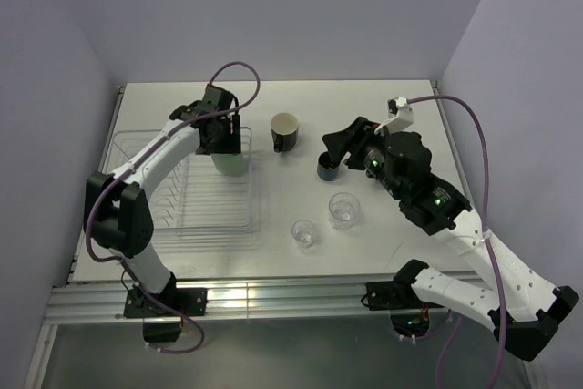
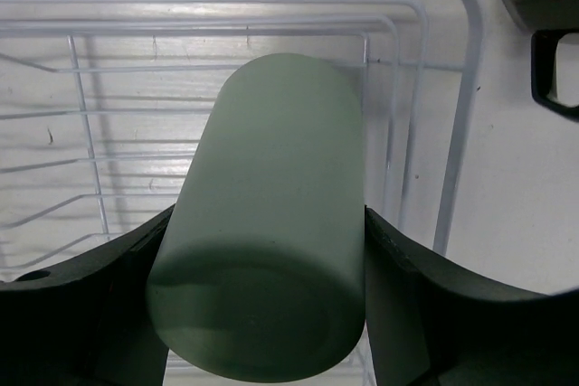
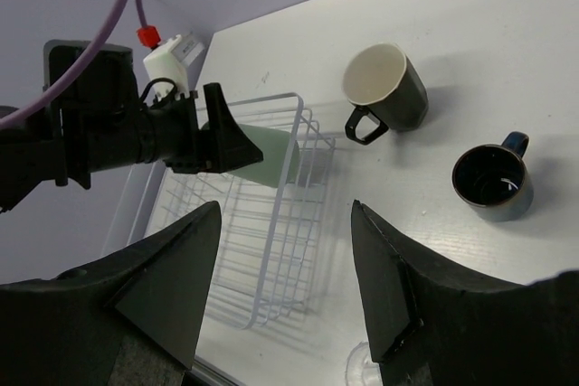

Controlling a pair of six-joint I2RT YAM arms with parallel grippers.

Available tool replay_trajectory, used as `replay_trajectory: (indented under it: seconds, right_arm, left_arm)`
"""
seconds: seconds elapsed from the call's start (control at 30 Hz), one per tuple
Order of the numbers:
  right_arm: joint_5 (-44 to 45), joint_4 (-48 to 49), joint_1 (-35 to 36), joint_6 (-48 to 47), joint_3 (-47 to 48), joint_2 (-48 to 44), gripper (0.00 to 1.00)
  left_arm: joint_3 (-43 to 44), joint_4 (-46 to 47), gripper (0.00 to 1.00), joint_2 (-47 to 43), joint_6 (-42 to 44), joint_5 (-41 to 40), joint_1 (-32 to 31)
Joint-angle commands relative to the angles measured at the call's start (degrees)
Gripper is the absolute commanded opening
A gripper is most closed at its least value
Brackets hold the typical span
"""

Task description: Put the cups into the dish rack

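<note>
Two clear tumblers [image 1: 343,209], fully visible overhead only

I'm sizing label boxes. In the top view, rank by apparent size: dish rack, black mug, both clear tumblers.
1. dish rack.
2. black mug.
3. Tied: right-hand clear tumbler and left-hand clear tumbler, too alike to rank.

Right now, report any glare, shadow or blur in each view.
Top external: even light, but the two clear tumblers nearly vanish against the white table. Left wrist: the mint green tumbler fills the frame, its near end shadowed and soft. Right wrist: the right gripper's fingers are dark and blurred up close; black mug and navy mug are sharp.
</note>
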Motion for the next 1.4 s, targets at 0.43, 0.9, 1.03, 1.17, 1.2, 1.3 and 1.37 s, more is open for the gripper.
replay_trajectory:
  seconds: [0.43,0.9,1.03,1.17,1.2,1.3,1.37]
  right_arm:
    - [0.1,-1.3,0.1,-2.3,2.9,-0.2,0.67]
    - [0.1,-1.1,0.1,-2.0,2.1,0.7,0.67]
    - [-0.3,-0.9,0.1,-2.0,1.8,1.1,0.68]
    - [-0.6,-0.7,0.0,-2.1,1.8,1.8,0.68]
    - [-0.6,-0.6,0.1,-2.3,1.8,1.9,0.68]
    - [-0.3,-0.9,0.1,-3.4,2.8,4.0,0.68]
    - [0.7,-1.8,0.1,-4.5,5.3,7.6,0.68]
  left_arm:
    - [5.8,2.3,0.27,9.8,-3.0,-6.5,-3.1]
    - [6.6,3.3,0.99,5.2,-2.5,-2.3,-3.5]
    - [6.6,2.9,0.99,3.9,-2.7,-2.9,-3.5]
    - [6.8,2.1,0.99,2.3,-3.1,-4.3,-3.5]
    - [7.1,1.9,0.99,1.8,-3.2,-4.7,-3.4]
    - [8.7,0.6,0.99,-0.4,-3.1,-5.8,-3.4]
    - [10.3,-0.2,0.99,-2.4,-2.9,-6.4,-3.5]
